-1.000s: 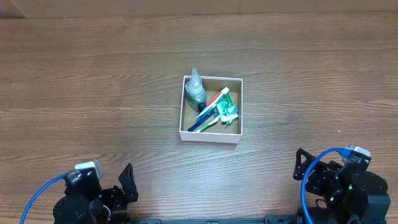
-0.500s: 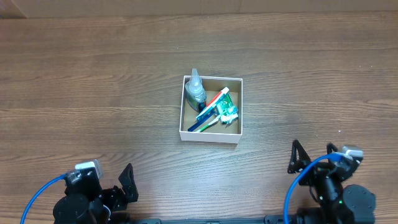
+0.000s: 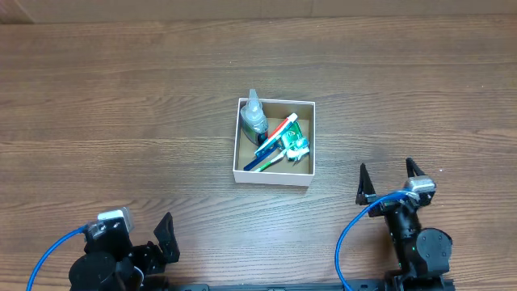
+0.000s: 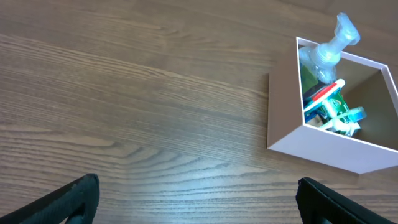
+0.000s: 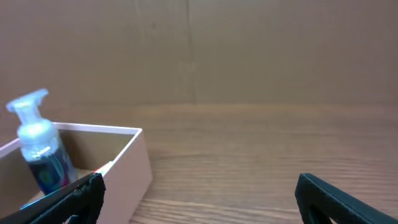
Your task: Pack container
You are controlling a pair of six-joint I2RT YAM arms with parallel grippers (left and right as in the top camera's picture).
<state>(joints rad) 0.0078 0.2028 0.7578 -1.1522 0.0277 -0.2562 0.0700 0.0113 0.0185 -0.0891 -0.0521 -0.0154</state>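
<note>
Sitting in the middle of the worktop, the container holds a spray bottle poking over its rim; the left end effector and right end effector gape wide, empty, well apart from it. A careless reach could clip that bottle or shove the light container

You are looking down on the brown wood-grain table, your left gripper holding its black fingers wide apart, gripping nothing. The small square white cardboard container is sitting at upper right, carrying a clear pump bottle beside a red-and-white stick-shaped item.
</note>
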